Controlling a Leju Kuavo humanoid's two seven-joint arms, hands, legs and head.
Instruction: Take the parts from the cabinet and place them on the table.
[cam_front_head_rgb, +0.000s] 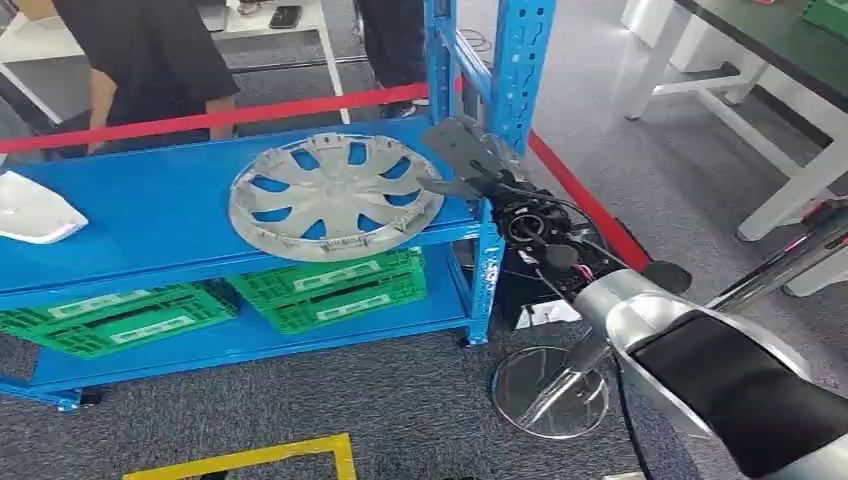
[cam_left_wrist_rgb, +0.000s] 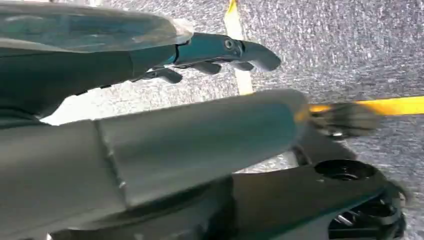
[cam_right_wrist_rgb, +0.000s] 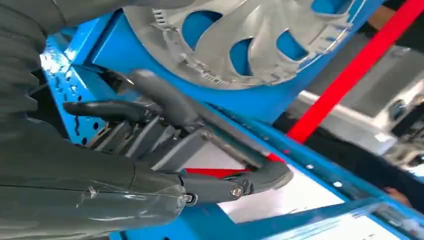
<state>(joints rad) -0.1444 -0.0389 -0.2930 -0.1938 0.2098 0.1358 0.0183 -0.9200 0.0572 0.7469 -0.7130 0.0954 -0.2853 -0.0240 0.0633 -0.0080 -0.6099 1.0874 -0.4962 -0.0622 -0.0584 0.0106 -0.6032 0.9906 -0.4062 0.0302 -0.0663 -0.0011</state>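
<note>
A silver hubcap (cam_front_head_rgb: 335, 195) lies flat on the top shelf of the blue cabinet (cam_front_head_rgb: 140, 210), near its right end. My right hand (cam_front_head_rgb: 462, 155) hovers at the hubcap's right rim beside the blue upright, fingers apart and holding nothing. In the right wrist view the hand (cam_right_wrist_rgb: 165, 145) stretches along the shelf edge, just short of the hubcap (cam_right_wrist_rgb: 250, 40). A white part (cam_front_head_rgb: 30, 210) lies at the shelf's left end. My left hand (cam_left_wrist_rgb: 190, 130) hangs over the grey carpet, fingers apart and empty.
Two green crates (cam_front_head_rgb: 330, 285) (cam_front_head_rgb: 120, 318) sit on the lower shelf. A red barrier tape (cam_front_head_rgb: 230, 117) runs behind the cabinet, with a person (cam_front_head_rgb: 150, 60) standing beyond it. A round metal stand base (cam_front_head_rgb: 550, 390) rests on the floor. A white-legged table (cam_front_head_rgb: 790, 60) stands at right.
</note>
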